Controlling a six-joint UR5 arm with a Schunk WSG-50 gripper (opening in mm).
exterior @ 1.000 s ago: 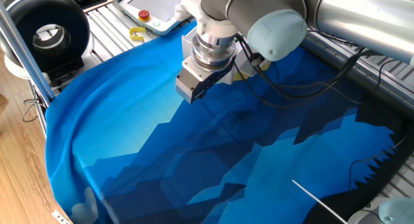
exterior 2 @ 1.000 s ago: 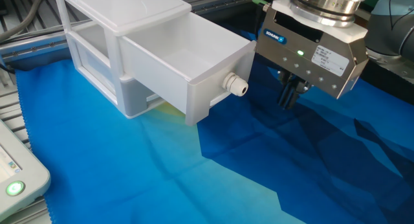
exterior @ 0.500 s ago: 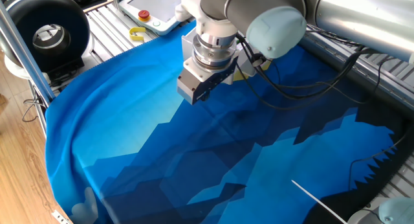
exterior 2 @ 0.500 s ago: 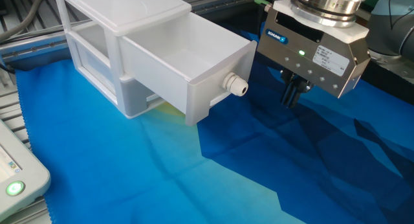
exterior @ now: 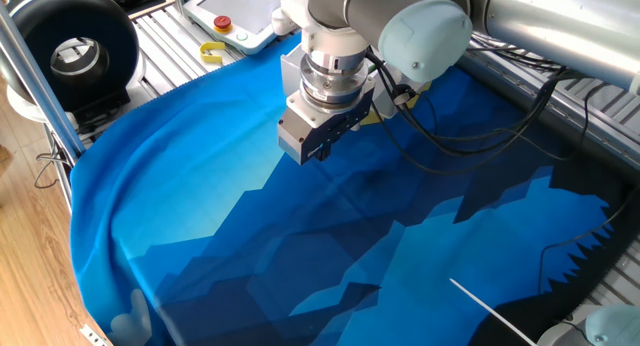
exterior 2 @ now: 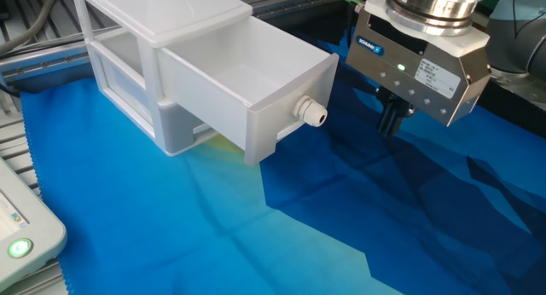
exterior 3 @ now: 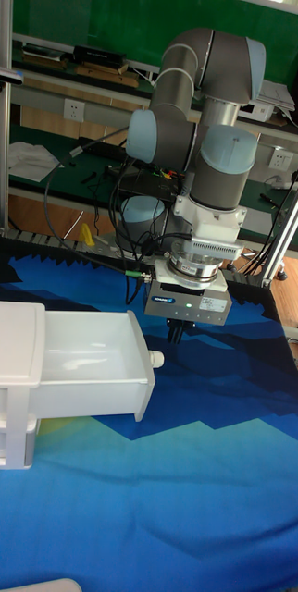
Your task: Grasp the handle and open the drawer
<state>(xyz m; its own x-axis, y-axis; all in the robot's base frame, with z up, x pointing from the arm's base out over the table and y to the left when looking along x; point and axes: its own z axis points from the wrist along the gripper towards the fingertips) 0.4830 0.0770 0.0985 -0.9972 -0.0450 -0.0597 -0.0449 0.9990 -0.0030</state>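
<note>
Blue cloth (exterior 2: 213, 235) bears the drawer (exterior 2: 247, 86), open, holding nothing.

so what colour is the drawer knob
White, not black: the knob matches the drawer; clearest in the other fixed view.

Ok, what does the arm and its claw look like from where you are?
The arm has silver tubes and pale blue-grey joint caps, with black cables looping off the wrist. A ribbed metal ring sits above the claw, whose boxy grey body bears a blue label, a green light and a white sticker. Its fingers are dark and slim.
</note>
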